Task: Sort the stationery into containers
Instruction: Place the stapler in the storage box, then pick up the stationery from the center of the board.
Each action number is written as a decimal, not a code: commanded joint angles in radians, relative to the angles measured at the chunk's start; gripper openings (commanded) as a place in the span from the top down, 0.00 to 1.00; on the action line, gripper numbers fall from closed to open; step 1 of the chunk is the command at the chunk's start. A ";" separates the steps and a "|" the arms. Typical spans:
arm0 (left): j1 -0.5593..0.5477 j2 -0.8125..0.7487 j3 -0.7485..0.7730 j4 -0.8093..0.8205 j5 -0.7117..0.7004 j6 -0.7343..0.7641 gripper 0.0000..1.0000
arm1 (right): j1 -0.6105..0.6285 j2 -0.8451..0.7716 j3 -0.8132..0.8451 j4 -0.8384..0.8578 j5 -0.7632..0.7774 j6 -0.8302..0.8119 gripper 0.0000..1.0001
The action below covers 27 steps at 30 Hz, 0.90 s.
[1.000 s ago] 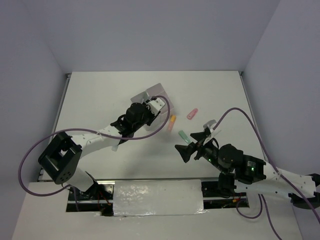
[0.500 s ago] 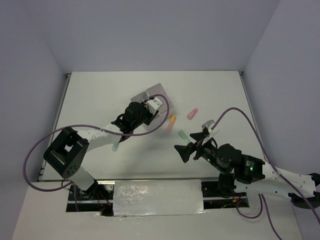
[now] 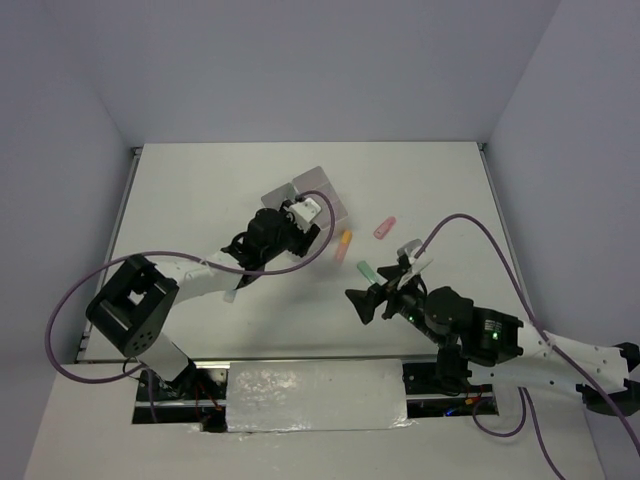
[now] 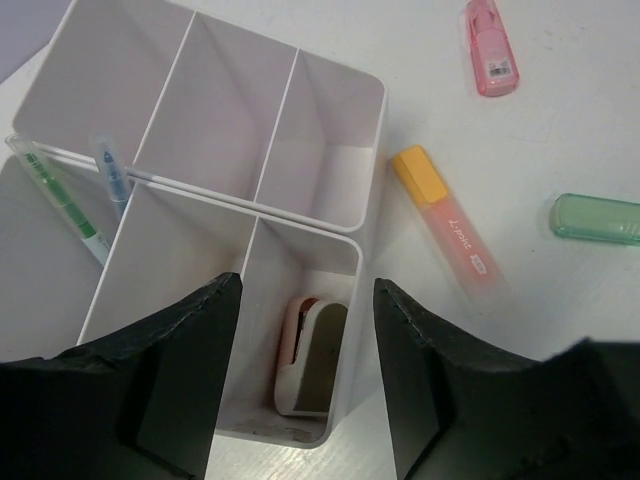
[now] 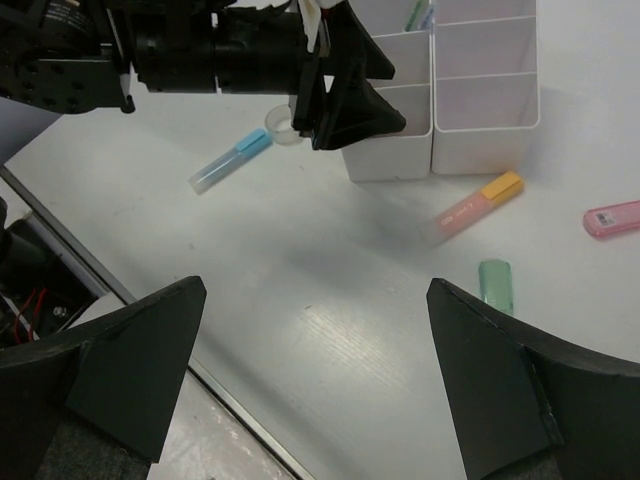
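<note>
The white organiser [image 4: 330, 150] stands at the table's middle; it also shows in the top view [image 3: 322, 190] and the right wrist view [image 5: 470, 110]. My left gripper [image 4: 305, 300] is open and empty, hovering over its near corner compartment, where a pink-and-tan tape dispenser [image 4: 310, 355] lies. A green pen [image 4: 60, 195] and a blue pen [image 4: 112, 172] lean in another compartment. An orange highlighter [image 4: 445, 225], a pink piece [image 4: 490, 48] and a green piece [image 4: 597, 218] lie on the table beside it. My right gripper [image 5: 315, 300] is open and empty above bare table, near the green piece [image 5: 494, 283].
A blue highlighter [image 5: 230, 165] and a small clear tape roll [image 5: 283, 125] lie on the table left of the organiser, under my left arm [image 3: 200, 270]. The table's near edge [image 5: 150, 320] runs below my right gripper. My left gripper [image 5: 345, 90] crowds the organiser's near corner.
My left gripper has opened wider over the organiser's near corner. My right gripper has shifted slightly to the left. The loose pieces have not moved.
</note>
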 commanded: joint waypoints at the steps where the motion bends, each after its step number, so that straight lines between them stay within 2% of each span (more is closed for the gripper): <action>1: 0.001 -0.072 0.008 0.061 0.051 -0.065 0.31 | -0.014 0.039 -0.005 0.036 0.041 0.049 0.00; 4: 0.001 -0.148 0.017 0.037 0.020 -0.169 0.22 | -0.103 0.132 0.024 -0.010 -0.027 0.096 0.00; 5: 0.001 -0.164 0.038 -0.059 -0.019 -0.203 0.04 | -0.207 0.189 0.033 -0.020 -0.068 0.112 0.00; 6: 0.001 -0.182 0.108 -0.136 -0.055 -0.268 0.01 | -0.267 0.218 0.041 -0.028 -0.174 0.131 0.00; 7: 0.002 -0.185 0.147 -0.220 -0.130 -0.298 0.01 | -0.316 0.265 0.044 -0.033 -0.223 0.138 0.00; 8: 0.002 -0.192 0.216 -0.377 -0.162 -0.356 0.01 | -0.402 0.289 0.046 -0.031 -0.269 0.141 0.00; 10: 0.002 -0.210 0.261 -0.510 -0.271 -0.418 0.01 | -0.447 0.364 0.059 -0.030 -0.357 0.147 0.00; 11: 0.002 -0.222 0.291 -0.641 -0.302 -0.477 0.01 | -0.462 0.388 0.072 -0.040 -0.362 0.153 0.00; 14: 0.002 -0.323 0.308 -0.841 -0.377 -0.569 0.01 | -0.484 0.482 0.116 -0.085 -0.353 0.132 0.00; 18: 0.002 -0.478 0.275 -0.977 -0.374 -0.625 0.01 | -0.589 0.600 0.164 -0.126 -0.431 0.125 0.01; 22: 0.004 -0.601 0.246 -1.054 -0.290 -0.601 0.01 | -0.656 0.720 0.193 -0.117 -0.462 0.103 0.04; 26: 0.004 -0.681 0.197 -1.091 -0.180 -0.502 0.01 | -0.668 0.829 0.249 -0.142 -0.483 0.021 0.19; 27: 0.002 -0.695 0.175 -1.080 -0.149 -0.492 0.01 | -0.673 0.876 0.271 -0.163 -0.466 0.018 0.20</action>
